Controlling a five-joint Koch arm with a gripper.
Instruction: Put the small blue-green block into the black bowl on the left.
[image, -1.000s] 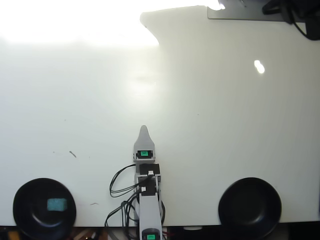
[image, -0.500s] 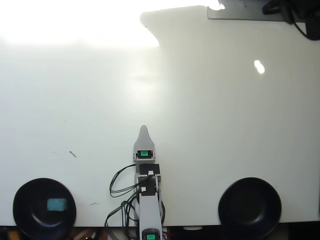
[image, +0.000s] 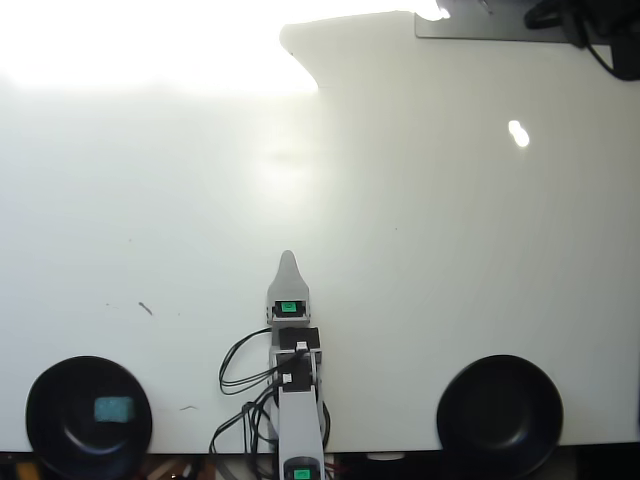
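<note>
Change: nothing has moved since the earlier frames; arm, block and both bowls sit just as they did.
Block: the block (image: 113, 408) lies flat inside the left bowl (image: 89, 416), near its middle, in the overhead view.
Gripper: the gripper (image: 288, 258) points up the table (image: 450, 250), well right of that bowl; only one pale tip shows, so I cannot tell whether it is parted or closed. It carries nothing visible.
Other bowl: a second bowl (image: 499, 414) sits far right of the arm, empty.
Handling: it looks light and stiff, perhaps slightly rough-faced; I judge a pinch across two opposite flat sides would hold.
Progress: the task looks done.
</note>
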